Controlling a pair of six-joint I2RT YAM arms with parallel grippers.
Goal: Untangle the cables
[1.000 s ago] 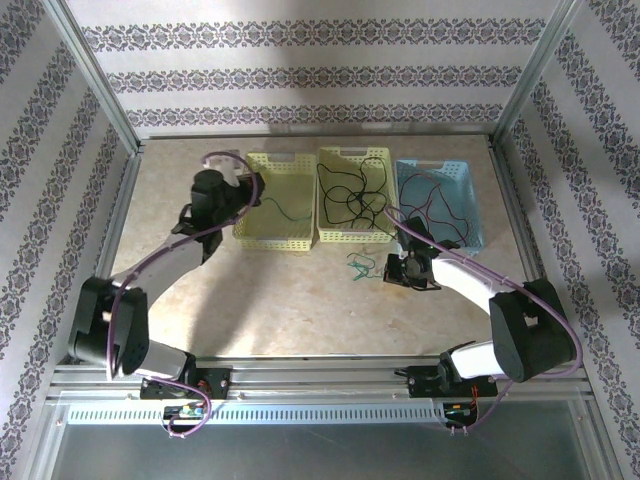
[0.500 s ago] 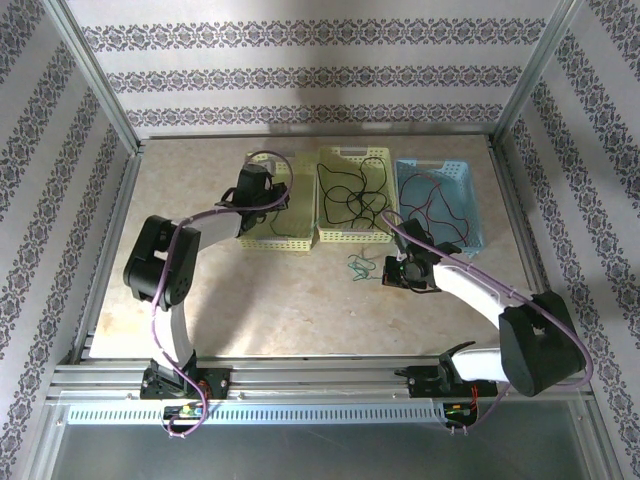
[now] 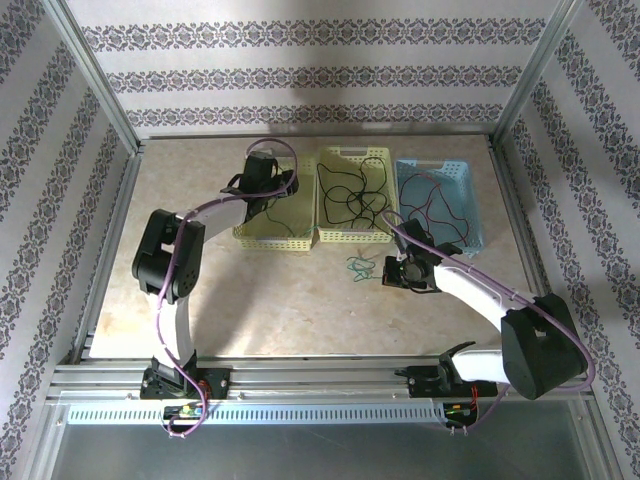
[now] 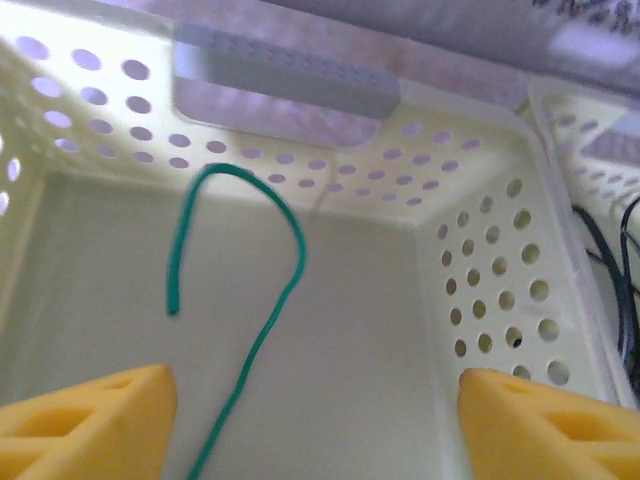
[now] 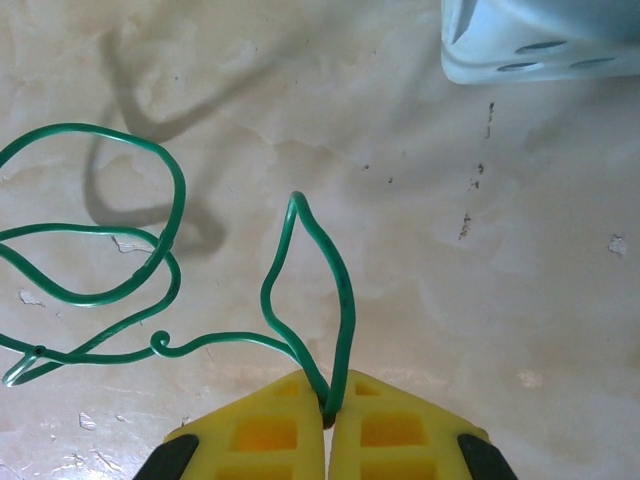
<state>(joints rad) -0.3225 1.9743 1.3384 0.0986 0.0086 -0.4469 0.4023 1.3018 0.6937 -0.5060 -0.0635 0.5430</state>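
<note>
Desk (image 3: 300, 310): beige, marbled, scuffed.
Walls (image 3: 300, 75): striped floral paper.
Left gripper (image 4: 318, 420): jaws released over yellow basket (image 4: 480, 300).
Right gripper (image 5: 328, 400): jaws clenched on green cable (image 5: 294, 200), on desk.

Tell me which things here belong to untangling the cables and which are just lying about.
Job:
- looped green cable on the table, pinched by the right fingers
- single thin green cable in the left pale-yellow perforated basket
- black cables in the middle yellow basket
- red and dark cables in the blue basket

Just there:
- stone-look tabletop
- patterned walls
</note>
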